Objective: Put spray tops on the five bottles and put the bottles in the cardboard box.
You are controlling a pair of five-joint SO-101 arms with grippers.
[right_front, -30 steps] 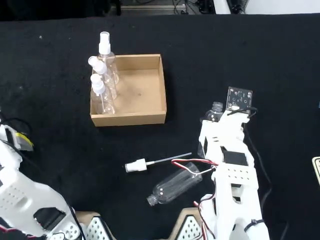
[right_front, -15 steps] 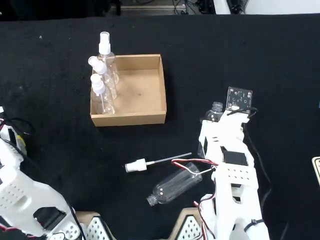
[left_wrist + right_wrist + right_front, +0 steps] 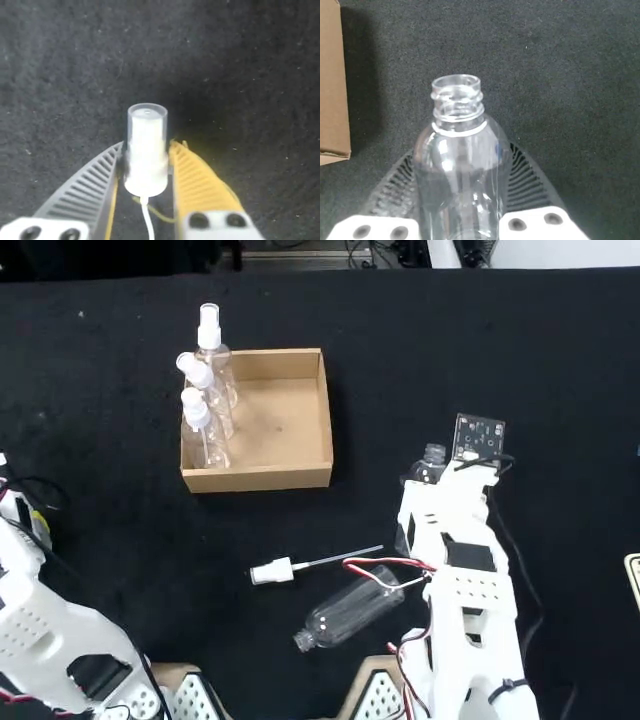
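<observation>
Left hand [image 3: 146, 146] is clamped on spray top [image 3: 147, 125]. Right hand [image 3: 463, 152] is clamped on uncapped bottle [image 3: 457, 100] near cardboard box [image 3: 258, 478]. Three capped bottles [image 3: 212, 435] are stood in box; bare bottle [image 3: 350, 612] and loose top [image 3: 275, 571] are laid on bench [image 3: 500, 340].

three capped bottles [image 3: 207, 430] in box [image 3: 290, 425]; one bottle [image 3: 350, 612] lying uncapped
</observation>
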